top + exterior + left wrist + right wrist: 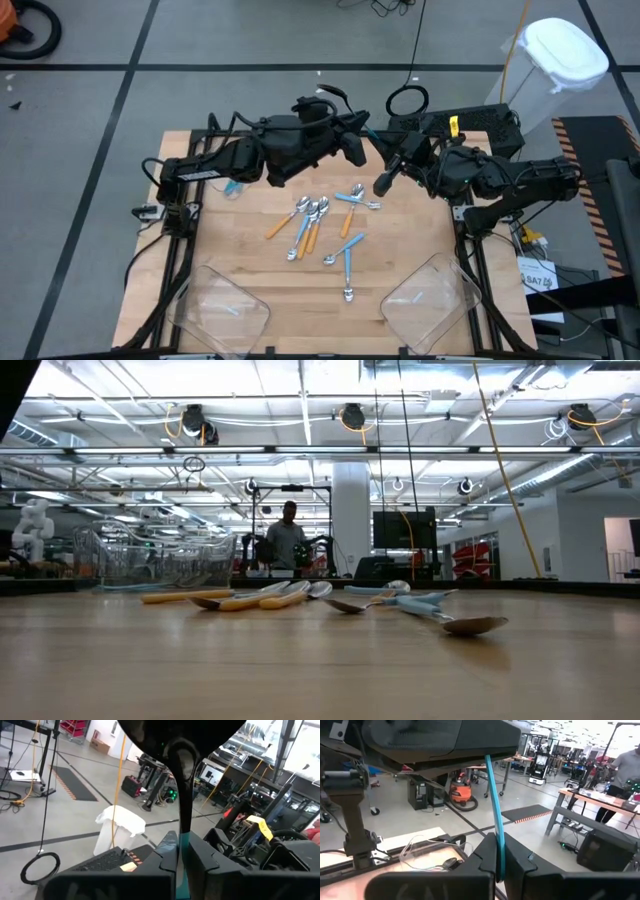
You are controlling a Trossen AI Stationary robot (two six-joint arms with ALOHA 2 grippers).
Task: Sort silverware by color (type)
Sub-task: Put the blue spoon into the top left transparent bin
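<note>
Spoons (318,222) are mostly lying in a loose bunch in the middle of the wooden surface (240,240), some with orange handles, some with light blue ones. The two clear bins (225,305) sit at the near corners, well apart from the bunch. One more blue bit lies off by itself under my left arm, too small for me to say what it is.

These things look super light, basically plastic handles with a little metal bowl on the end. They're stiff enough not to flop, but the handles are thin and smooth, so I'd guess they twist or slide in a pinch if I grab too near the tip. My pick is the middle of the handle, squeezed across its flat sides. The bowl end is rounded and would probably squirt out.

Right now both my arms are up in the air over the far side of the surface, tips nearly meeting. My right hand (498,864) is clamped tight on a blue-handled spoon (493,805), which stands straight up out of my fingers toward the other arm. My left hand (182,870) is clenched too, with a teal sliver pinched between its fingers and a dark stem rising from it. Looks like the same spoon held at both ends, though I can't be totally sure.
</note>
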